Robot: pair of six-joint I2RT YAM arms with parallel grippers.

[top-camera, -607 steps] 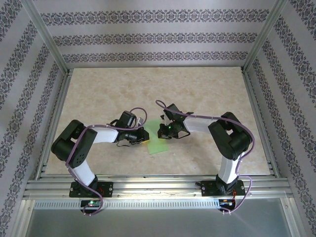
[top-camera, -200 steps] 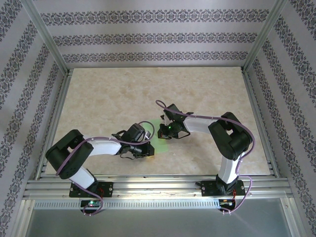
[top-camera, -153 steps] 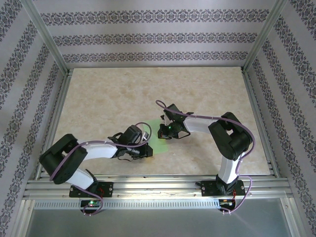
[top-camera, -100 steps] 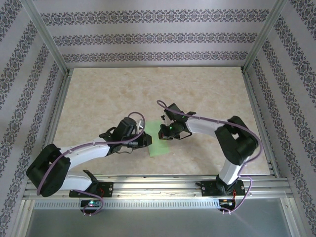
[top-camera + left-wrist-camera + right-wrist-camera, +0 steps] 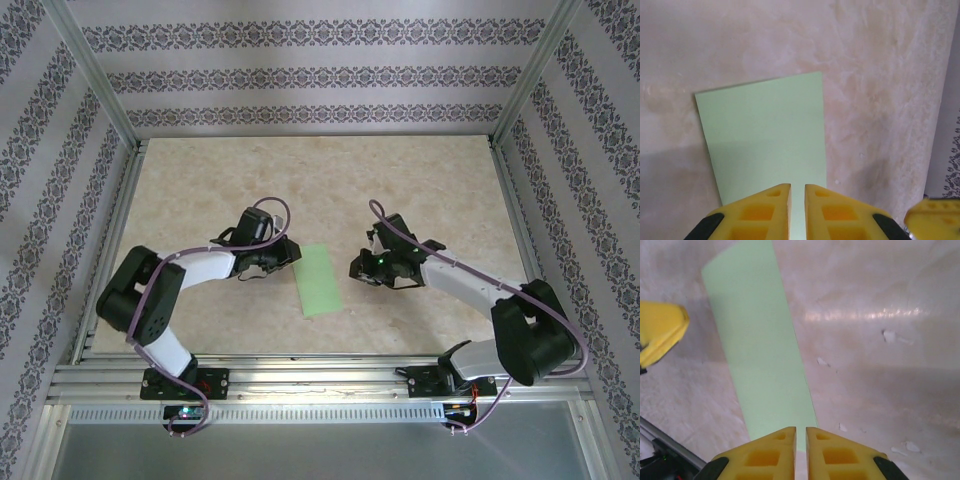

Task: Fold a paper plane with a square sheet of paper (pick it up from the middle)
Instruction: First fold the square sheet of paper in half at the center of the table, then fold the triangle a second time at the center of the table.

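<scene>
**A:** Where are we in folding the plane?

**B:** We see the sheet of paper (image 5: 320, 280), pale green, lying flat on the marbled tabletop (image 5: 200, 180) as a long narrow strip. It looks folded in half, with no nose or wings yet. We judge this an early step.

**A:** And the fingers?

**B:** The left fingers (image 5: 760, 210) sit just beside the sheet's left edge, and the right fingers (image 5: 840, 455) sit just right of it. Both pairs are nearly pressed together with a thin slit between them, pinching nothing.

**A:** What does the next move call for?

**B:** We think one pair must pin the sheet while the other slides under a corner, since thin paper lying flat gives little to grip.

**A:** How much room is there?

**B:** There is bare tabletop on every side of the sheet. The metal rail (image 5: 320, 372) lies well beyond its near end.
</scene>
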